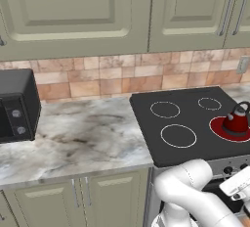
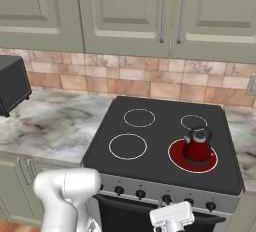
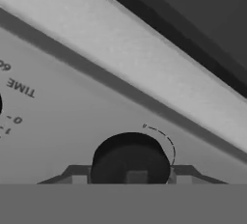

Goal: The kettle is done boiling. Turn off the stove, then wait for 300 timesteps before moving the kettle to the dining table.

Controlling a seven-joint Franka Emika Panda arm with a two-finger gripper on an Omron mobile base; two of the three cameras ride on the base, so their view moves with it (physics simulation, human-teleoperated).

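While the burner is glowing red:
Kettle (image 2: 197, 148): sitting on stove (image 2: 150, 151).
Gripper (image 3: 130, 177): jaws are straddling a black knob (image 3: 130, 160); pinching or not, I cannot tell.

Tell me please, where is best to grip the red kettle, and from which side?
Grip the kettle by its thin arched handle, coming from straight above. The handle rises over the lid, while the squat rounded body looks too wide and curved for the pincer.

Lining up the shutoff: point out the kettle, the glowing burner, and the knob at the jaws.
kettle (image 2: 197, 150): right base view, red body.
glowing burner (image 2: 175, 161): right base view, red disc left of kettle.
knob (image 3: 129, 159): hand view, dark face.
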